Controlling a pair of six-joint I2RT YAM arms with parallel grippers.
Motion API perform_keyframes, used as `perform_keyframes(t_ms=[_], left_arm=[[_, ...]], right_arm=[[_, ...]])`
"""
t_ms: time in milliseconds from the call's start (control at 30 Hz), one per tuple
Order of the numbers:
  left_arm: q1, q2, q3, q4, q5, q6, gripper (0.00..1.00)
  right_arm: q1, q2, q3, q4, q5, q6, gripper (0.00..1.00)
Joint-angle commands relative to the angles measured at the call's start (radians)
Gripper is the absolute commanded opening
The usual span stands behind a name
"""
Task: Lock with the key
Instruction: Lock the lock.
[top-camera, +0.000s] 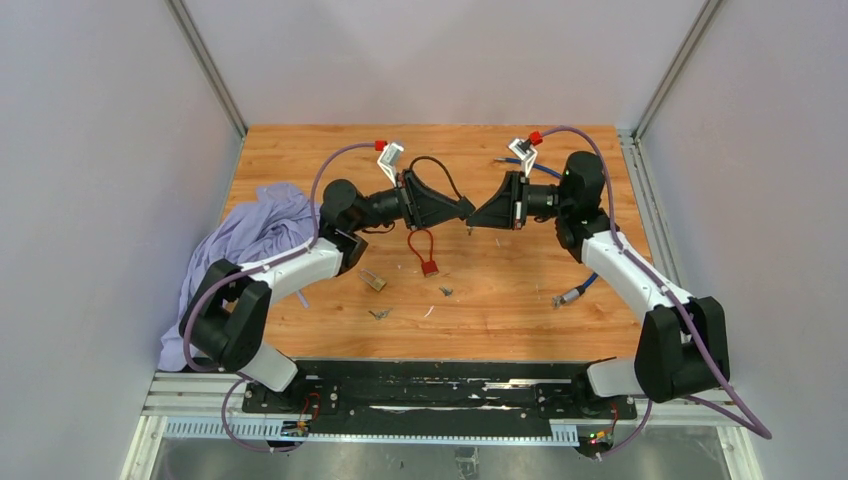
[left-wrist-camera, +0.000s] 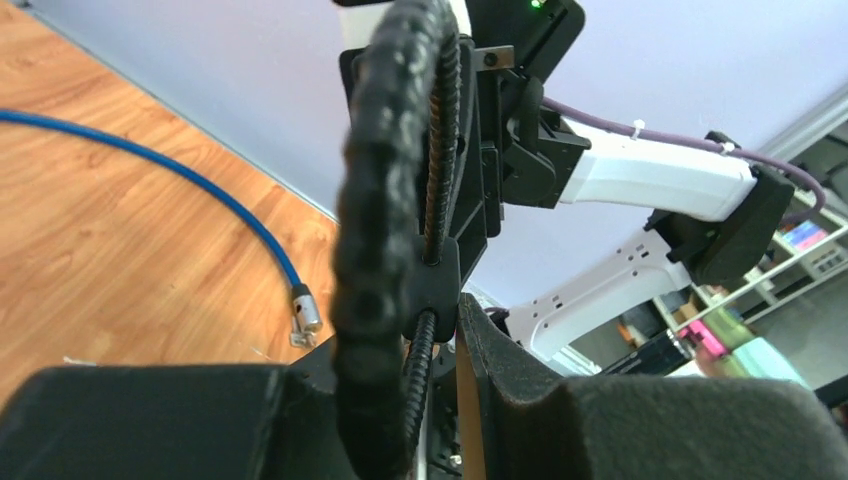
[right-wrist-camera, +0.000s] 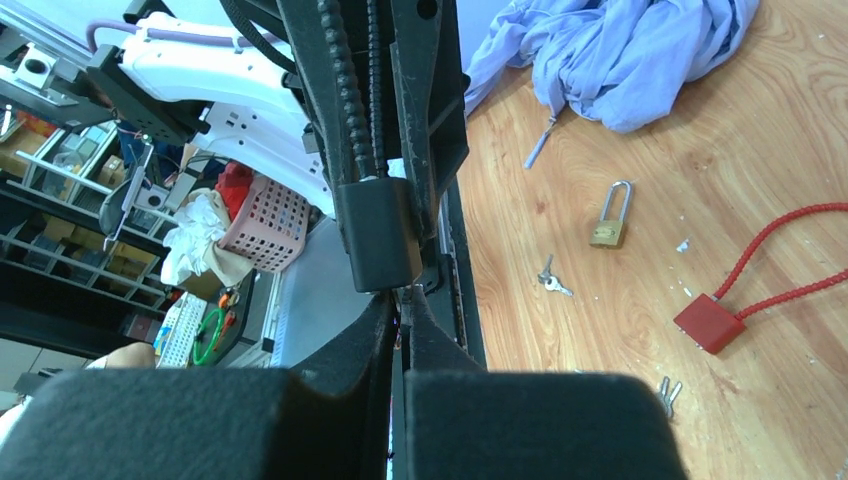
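Note:
A black cable lock (top-camera: 432, 180) is held up over the table's middle, and my left gripper (top-camera: 460, 210) is shut on it. In the left wrist view its ribbed cable (left-wrist-camera: 385, 200) and small body (left-wrist-camera: 432, 285) sit between the left gripper's (left-wrist-camera: 400, 340) fingers. My right gripper (top-camera: 474, 220) meets it from the right. In the right wrist view the right gripper (right-wrist-camera: 403, 300) is shut, its tips right under the lock's body (right-wrist-camera: 378, 235). A thin silver sliver of the key (right-wrist-camera: 413, 288) shows between those tips; the rest of it is hidden.
A red cable lock (top-camera: 428, 262) and a brass padlock (top-camera: 372, 281) lie on the wooden table (top-camera: 520, 310) below the grippers, with loose keys (top-camera: 445, 291) nearby. A blue cloth (top-camera: 255, 235) is heaped at the left edge. A blue cable (top-camera: 575, 293) lies at the right.

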Motion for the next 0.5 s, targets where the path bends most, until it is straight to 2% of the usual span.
perform_keyframes(t_ms=[0, 100, 467], left_arm=[[-0.001, -0.041, -0.025, 0.153, 0.025, 0.114, 0.00], [-0.004, -0.034, -0.045, 0.236, 0.023, 0.121, 0.00], [-0.002, -0.026, -0.064, 0.334, 0.006, 0.136, 0.00]], right_arm=[[0.005, -0.031, -0.040, 0.277, -0.075, 0.160, 0.01], [0.026, -0.029, -0.051, 0.348, -0.091, 0.200, 0.01], [0.044, -0.036, -0.067, 0.347, -0.120, 0.170, 0.01]])
